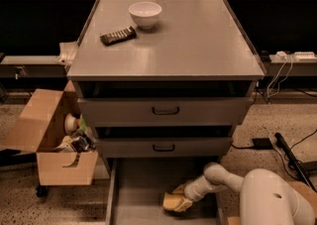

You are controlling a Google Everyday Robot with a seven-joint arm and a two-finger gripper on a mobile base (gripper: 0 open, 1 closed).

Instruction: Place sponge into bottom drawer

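The pale yellow sponge lies low inside the pulled-out bottom drawer, a shallow grey tray, right of its middle. My gripper reaches down into the drawer from the lower right and sits at the sponge's right side, touching it. The white arm runs back to the robot's body at the bottom right.
A white bowl and a dark ribbed bar sit on the cabinet top. Two shut grey-fronted drawers are above the open one. An open cardboard box of items stands at the left. Cables lie at the right.
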